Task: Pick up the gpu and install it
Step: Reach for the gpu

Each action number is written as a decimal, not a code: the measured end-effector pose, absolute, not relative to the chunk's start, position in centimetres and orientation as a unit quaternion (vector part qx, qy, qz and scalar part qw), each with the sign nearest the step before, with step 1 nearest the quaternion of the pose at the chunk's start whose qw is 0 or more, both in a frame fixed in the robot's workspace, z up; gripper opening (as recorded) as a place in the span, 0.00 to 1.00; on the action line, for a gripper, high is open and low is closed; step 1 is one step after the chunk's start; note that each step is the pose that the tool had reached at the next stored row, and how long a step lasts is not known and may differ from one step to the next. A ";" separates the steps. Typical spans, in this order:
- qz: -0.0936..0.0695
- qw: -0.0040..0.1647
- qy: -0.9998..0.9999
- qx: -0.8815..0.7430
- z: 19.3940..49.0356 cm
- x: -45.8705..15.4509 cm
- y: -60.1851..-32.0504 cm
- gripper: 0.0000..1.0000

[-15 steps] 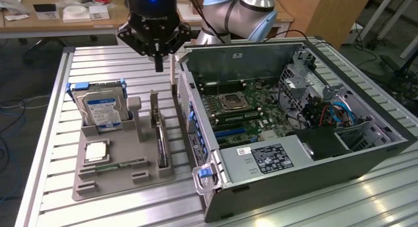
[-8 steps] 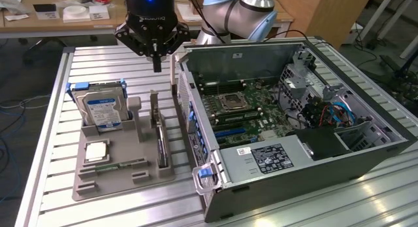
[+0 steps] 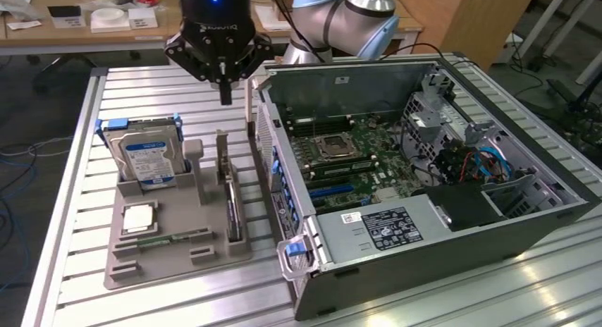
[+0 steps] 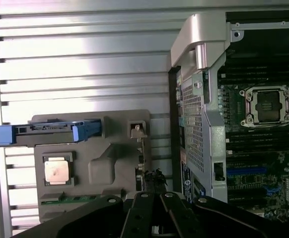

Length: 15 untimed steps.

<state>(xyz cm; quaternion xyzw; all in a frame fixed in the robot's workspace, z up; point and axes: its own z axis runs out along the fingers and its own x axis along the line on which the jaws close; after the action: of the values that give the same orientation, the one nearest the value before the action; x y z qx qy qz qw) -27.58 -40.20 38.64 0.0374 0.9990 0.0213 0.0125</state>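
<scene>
We see the end effector (image 3: 225, 94) fully closed, holding nothing. The gpu (image 3: 232, 207) stands edgewise in the tray (image 3: 169, 253), its long axis parallel to the computer case (image 3: 424, 235), bracket probably at the far end.

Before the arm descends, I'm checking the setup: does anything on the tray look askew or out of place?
Nothing stands out. The gpu stands on edge in its slot on the tray, the hard drive is upright in its holder, and the processor lies flat in its pocket.

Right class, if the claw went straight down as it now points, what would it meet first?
Probably the gpu, on edge in the tray: the shut claw hangs over its end. Depth is unclear; it might meet the table instead.
</scene>
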 end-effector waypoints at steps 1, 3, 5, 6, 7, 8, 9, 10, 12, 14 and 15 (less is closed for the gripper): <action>0.021 0.013 0.999 0.037 38.6 -27.6 -40.4 0.11; 0.021 0.013 0.999 0.037 38.6 -27.7 -40.7 0.11; 0.021 0.012 0.999 0.037 38.6 -27.8 -41.0 0.11; 0.021 0.013 0.999 0.037 38.6 -27.8 -41.2 0.11; 0.021 0.013 0.999 0.037 38.6 -27.8 -41.4 0.11; 0.021 0.013 0.999 0.037 38.6 -27.9 -41.6 0.11; 0.021 0.013 0.999 0.037 38.6 -27.9 -41.9 0.11; 0.020 0.013 0.999 0.037 38.6 -28.0 -42.1 0.11; 0.020 0.013 0.999 0.037 38.6 -28.0 -42.5 0.11; 0.020 0.013 0.999 0.037 38.5 -28.1 -42.9 0.11; 0.019 0.013 0.999 0.037 38.5 -28.1 -43.1 0.11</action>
<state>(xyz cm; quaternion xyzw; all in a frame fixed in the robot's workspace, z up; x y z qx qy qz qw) -28.12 -43.11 38.54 0.0374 0.9990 0.0193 0.0126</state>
